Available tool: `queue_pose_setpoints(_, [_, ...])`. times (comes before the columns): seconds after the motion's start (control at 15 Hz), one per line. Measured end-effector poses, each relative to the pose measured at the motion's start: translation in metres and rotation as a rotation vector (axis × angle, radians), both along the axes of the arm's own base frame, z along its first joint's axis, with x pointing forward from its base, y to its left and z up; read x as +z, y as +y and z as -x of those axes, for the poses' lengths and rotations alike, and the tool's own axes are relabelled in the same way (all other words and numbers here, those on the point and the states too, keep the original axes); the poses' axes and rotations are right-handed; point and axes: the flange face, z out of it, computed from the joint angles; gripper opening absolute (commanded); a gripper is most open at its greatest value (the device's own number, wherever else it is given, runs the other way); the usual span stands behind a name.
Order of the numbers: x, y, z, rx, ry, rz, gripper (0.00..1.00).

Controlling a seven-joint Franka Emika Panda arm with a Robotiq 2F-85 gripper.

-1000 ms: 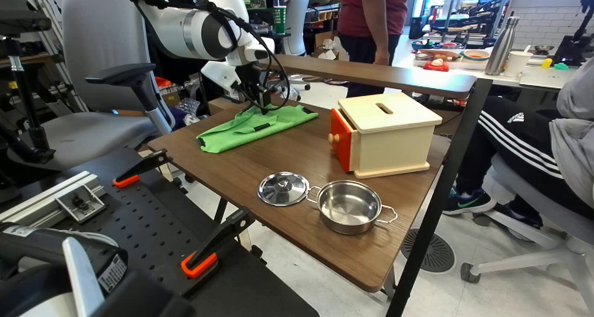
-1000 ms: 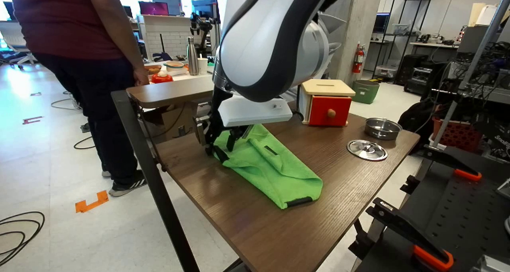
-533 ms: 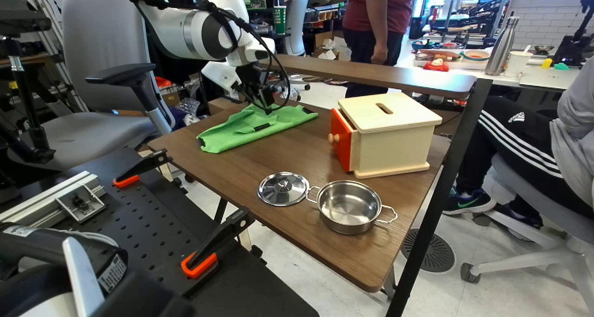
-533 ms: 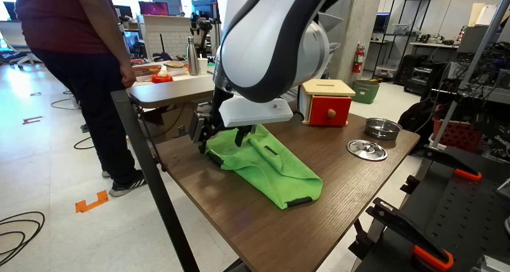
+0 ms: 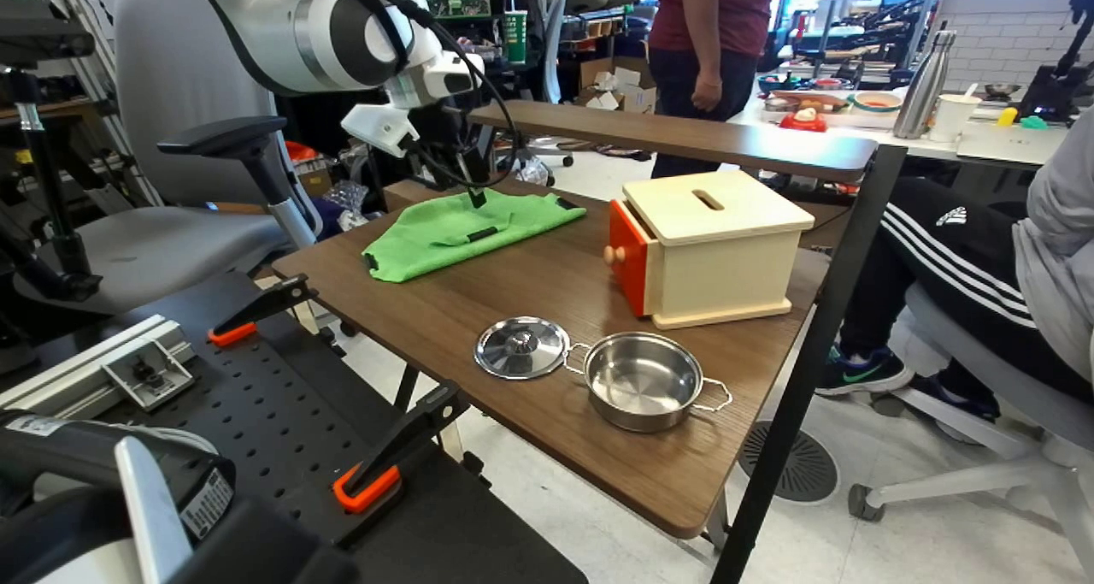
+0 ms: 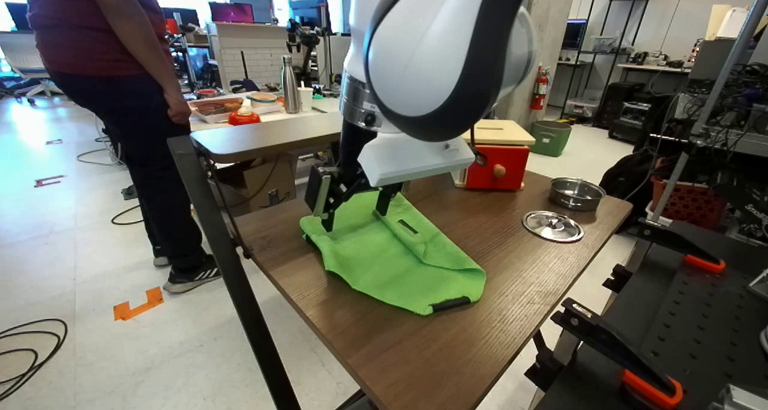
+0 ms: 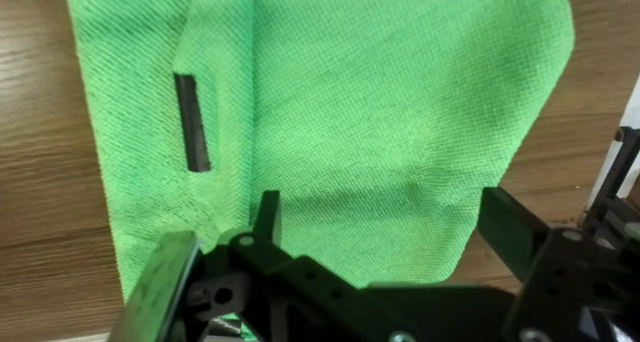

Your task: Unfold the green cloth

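Observation:
The lime-green cloth point(image 5: 419, 240) lies partly folded on the brown table, and it also shows in an exterior view point(image 6: 384, 272). A folded strip with a black tag runs along its box side, clear in the wrist view point(image 7: 325, 106). Another black tag sits at its near corner. My gripper point(image 6: 355, 219) hovers just above the cloth's far end, fingers spread wide with nothing between them. In the wrist view the gripper point(image 7: 381, 191) has one fingertip over the fold line and the other at the cloth's outer edge. Whether the fingertips touch the cloth is hard to tell.
A wooden box point(image 5: 726, 268) with a red drawer front stands on the table point(image 5: 410, 310). A steel pot point(image 5: 641, 379) and its lid point(image 5: 523, 349) lie near the front. A raised shelf point(image 5: 667, 135) runs along the back. A person stands behind the table.
My gripper's fingers have spread apart and let go of the cloth's edge. The arm has risen and shifted slightly. The released flap has settled flatter and wider, and its black tag is mostly hidden.

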Motion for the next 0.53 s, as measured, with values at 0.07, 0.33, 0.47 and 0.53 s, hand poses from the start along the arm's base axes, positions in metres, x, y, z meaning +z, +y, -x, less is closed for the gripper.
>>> queue_pose_setpoints(0.07, [0.007, -0.002, 0.01, 0.003, 0.004, 0.009, 1.0])
queue_pose_setpoints(0.33, [0.04, -0.017, 0.044, 0.013, 0.021, 0.055, 1.0])
queue_pose_setpoints(0.47, [0.056, -0.027, 0.056, 0.031, 0.012, 0.095, 1.0])
queue_pose_setpoints(0.53, [0.061, -0.032, 0.06, 0.058, 0.012, 0.135, 1.0])
